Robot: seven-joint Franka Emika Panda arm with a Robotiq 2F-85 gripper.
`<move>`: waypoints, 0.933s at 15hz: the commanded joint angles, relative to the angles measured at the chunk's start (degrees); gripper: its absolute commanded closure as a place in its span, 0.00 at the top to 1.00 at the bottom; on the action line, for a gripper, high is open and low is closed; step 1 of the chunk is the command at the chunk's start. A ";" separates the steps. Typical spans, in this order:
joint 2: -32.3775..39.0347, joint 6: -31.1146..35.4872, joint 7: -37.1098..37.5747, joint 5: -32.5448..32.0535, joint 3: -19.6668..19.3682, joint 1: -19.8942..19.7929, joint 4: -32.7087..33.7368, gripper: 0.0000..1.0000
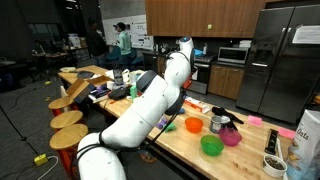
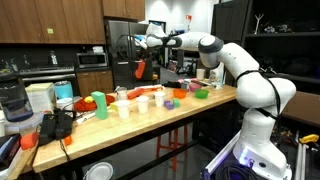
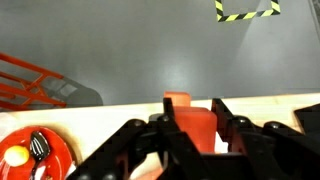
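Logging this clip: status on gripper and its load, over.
Gripper shut on red block. Block high above counter edge. Nothing seen in the way.

Arm: cased in glossy white rounded shells, dark-ringed at joints. Hand: finished in black, angular links.

The block sits between the jaws over the table edge, a bowl on the table beside it.
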 commanded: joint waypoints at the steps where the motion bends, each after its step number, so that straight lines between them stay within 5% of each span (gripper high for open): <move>1: 2.17 -4.74 0.00 -8.51 14.12 -7.35 -5.57 0.17; 6: 7.90 -15.92 -0.01 -20.25 28.23 -11.87 -10.47 0.17; 14: 12.02 -26.00 -0.01 -26.71 35.06 -9.84 -10.27 0.17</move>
